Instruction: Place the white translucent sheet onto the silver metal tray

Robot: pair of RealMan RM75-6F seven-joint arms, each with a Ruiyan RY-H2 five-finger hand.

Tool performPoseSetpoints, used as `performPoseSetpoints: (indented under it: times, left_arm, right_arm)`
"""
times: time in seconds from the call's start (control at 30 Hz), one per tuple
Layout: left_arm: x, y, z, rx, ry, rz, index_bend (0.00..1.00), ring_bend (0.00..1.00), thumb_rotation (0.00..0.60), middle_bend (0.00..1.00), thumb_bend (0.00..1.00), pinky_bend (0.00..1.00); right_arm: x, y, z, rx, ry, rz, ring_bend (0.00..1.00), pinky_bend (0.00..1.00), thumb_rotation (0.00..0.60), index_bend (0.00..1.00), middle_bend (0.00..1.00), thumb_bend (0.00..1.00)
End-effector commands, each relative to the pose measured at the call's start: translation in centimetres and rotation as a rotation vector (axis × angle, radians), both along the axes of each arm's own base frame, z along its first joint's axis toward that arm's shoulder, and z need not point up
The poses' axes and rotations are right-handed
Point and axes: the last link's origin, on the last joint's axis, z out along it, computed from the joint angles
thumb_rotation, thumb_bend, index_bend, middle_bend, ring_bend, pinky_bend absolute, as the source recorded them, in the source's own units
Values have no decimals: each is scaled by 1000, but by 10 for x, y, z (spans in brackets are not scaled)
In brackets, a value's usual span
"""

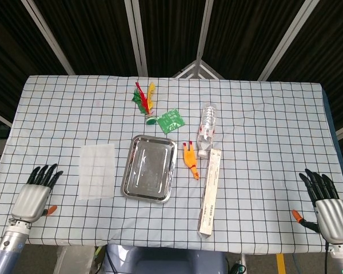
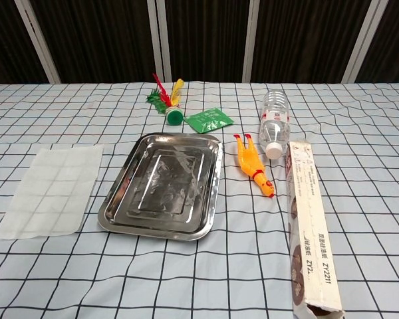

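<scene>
Left of the silver metal tray [image 1: 149, 169], the left hand [image 1: 33, 197] hovers at the table's near edge, fingers spread, holding nothing. The white translucent sheet [image 1: 97, 170] lies flat just left of the tray, apart from it. Far right of the tray, the right hand [image 1: 328, 209] is likewise spread and empty.

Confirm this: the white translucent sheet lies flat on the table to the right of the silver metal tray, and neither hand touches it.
Wrong side. The head view shows the white translucent sheet flat on the table left of the silver metal tray. Neither the left hand nor the right hand touches it.
</scene>
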Motion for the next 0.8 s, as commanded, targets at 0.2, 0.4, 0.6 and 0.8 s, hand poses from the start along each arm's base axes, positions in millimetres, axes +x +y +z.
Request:
performPoseSetpoints:
  times: [0.2,0.4,0.6,0.8]
  left_arm:
    - [-8,30,-27,-107,93,-153,299,0,600,0,174,0]
    - [-7,34,-46,-112,93,-174,319,0,600,0,193,0]
    - [0,36,-60,-113,73,-190,337,0,600,0,223,0]
    - [2,38,-69,-105,66,-185,339,0,600,0,224,0]
  right_arm:
    - [0,0,0,-2,-2,-3,0,0,600,0,0,290]
    - [0,0,0,-3,-3,-4,0,0,600,0,0,290]
    - [-1,0,1,-5,-6,-4,0,0,600,0,0,290]
    - [-1,0,2,-7,-8,-4,0,0,600,0,0,290]
